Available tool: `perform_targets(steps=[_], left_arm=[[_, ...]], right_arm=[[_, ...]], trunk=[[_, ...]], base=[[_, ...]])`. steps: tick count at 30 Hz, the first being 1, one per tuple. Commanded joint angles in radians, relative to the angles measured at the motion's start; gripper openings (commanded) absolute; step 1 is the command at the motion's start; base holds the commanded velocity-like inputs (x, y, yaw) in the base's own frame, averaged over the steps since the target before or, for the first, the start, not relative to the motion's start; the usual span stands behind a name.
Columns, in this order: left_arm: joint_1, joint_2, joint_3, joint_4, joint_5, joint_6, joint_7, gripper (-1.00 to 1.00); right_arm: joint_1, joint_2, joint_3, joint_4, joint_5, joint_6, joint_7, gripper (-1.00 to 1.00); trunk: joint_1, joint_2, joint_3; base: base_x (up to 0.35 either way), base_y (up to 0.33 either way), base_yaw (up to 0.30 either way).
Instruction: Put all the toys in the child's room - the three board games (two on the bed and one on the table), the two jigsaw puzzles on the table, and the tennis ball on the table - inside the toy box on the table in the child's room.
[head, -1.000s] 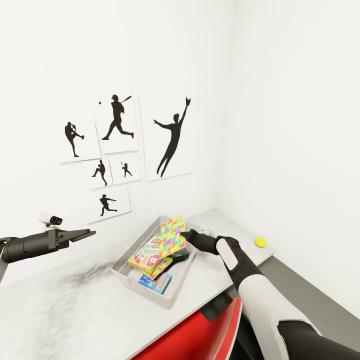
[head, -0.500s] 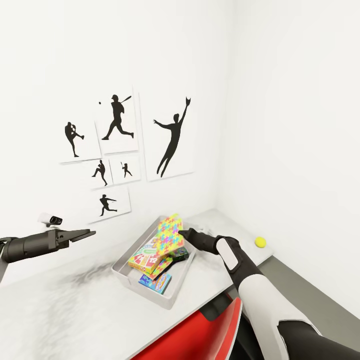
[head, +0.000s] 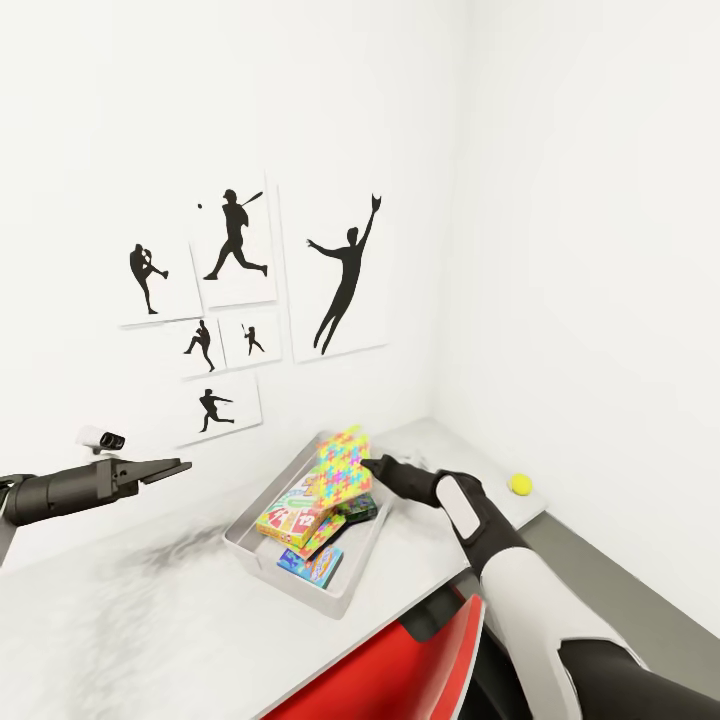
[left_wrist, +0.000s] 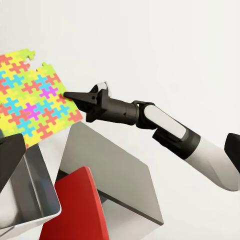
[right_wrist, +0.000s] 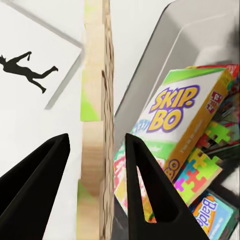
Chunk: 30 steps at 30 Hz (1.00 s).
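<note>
A colourful jigsaw puzzle (head: 342, 463) stands on edge, tilted, over the far end of the grey toy box (head: 247, 522). My right gripper (head: 366, 464) is at its right edge. In the right wrist view the puzzle's edge (right_wrist: 97, 115) runs between the two fingers with a gap on each side, so the gripper is open. Inside the box lie the SKIP-BO board game (head: 290, 515) (right_wrist: 175, 120), a blue board game (head: 312, 565), a dark green one (head: 358, 508) and a second puzzle (right_wrist: 200, 170). The tennis ball (head: 520, 484) rests on the table (head: 130, 620) at the far right. My left gripper (head: 168, 466) hovers open, left of the box.
A red chair back (head: 400, 660) rises at the table's near edge, below my right arm. Baseball silhouette posters (head: 235, 300) hang on the wall behind the table. The room corner lies just beyond the box.
The puzzle has shifted slightly left and tipped further over the box. My right gripper stays at its edge. The left arm has not moved.
</note>
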<state>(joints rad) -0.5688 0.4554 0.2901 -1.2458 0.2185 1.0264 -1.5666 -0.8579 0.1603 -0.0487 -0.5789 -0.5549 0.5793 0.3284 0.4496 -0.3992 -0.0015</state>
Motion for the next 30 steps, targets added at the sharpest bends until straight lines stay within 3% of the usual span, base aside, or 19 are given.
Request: perform_targets(steps=[1, 6, 10, 21, 30], left_arm=[[0.000, 0.000, 0.000, 0.000, -0.001, 0.011, -0.004, 1.00], [0.000, 0.000, -0.001, 0.000, -0.001, 0.011, -0.004, 1.00], [0.000, 0.000, -0.001, 0.000, -0.001, 0.011, -0.004, 1.00], [0.000, 0.000, 0.000, 0.000, -0.001, 0.011, -0.004, 1.00], [0.000, 0.000, -0.001, 0.000, -0.001, 0.011, -0.004, 1.00]], right_arm=[[0.000, -0.008, -0.006, 0.001, -0.005, 0.007, 0.003, -1.00], [0.004, -0.023, -0.069, 0.007, -0.007, 0.005, 0.007, -1.00], [0.005, -0.017, -0.088, 0.008, -0.007, 0.005, 0.007, -1.00], [0.005, -0.016, -0.091, 0.007, -0.006, 0.007, 0.008, -1.00], [0.005, -0.022, -0.091, 0.004, -0.006, 0.009, 0.008, -1.00]], trunk=[[0.000, -0.001, 0.000], [0.000, -0.001, -0.001], [0.000, -0.001, -0.001], [0.000, -0.001, -0.002], [0.000, -0.001, -0.002]], base=[[0.000, 0.000, 0.000], [0.000, 0.000, 0.000], [0.000, 0.000, 0.024], [0.000, 0.000, 0.173], [-0.011, 0.076, 0.020]])
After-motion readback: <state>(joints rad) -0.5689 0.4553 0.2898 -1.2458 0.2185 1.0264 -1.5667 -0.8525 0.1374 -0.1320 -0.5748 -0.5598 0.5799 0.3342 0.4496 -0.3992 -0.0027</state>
